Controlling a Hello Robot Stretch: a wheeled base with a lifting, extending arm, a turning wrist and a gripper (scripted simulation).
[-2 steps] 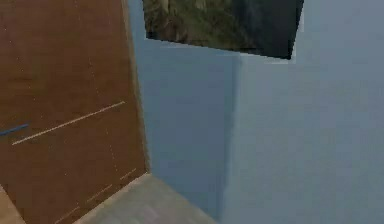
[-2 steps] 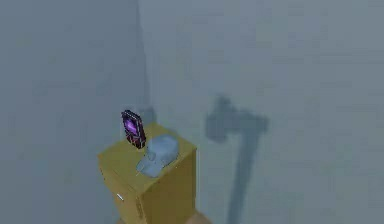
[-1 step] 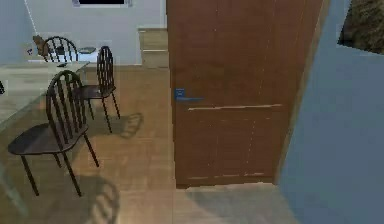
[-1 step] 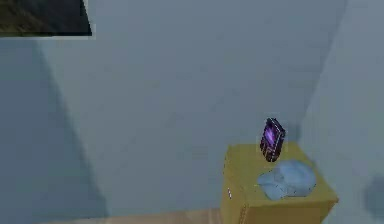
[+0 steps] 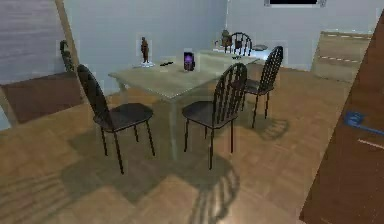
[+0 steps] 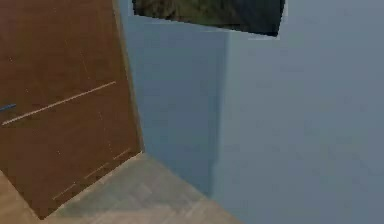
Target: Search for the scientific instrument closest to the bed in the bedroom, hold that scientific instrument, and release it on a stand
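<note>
Four dark chairs (image 5: 112, 105) ring a pale table (image 5: 165, 82) in the forward view. On its top stand a small dark figurine (image 5: 145, 48) and a dark boxy thing (image 5: 189, 61); whether either is the scientific instrument cannot be told. A brown door (image 5: 350, 175) stands at the right edge. The arm side view shows a panelled door (image 6: 70, 100), a blue wall (image 6: 300, 130) and a dark picture (image 6: 210, 12). The gripper's state cannot be told.
</note>
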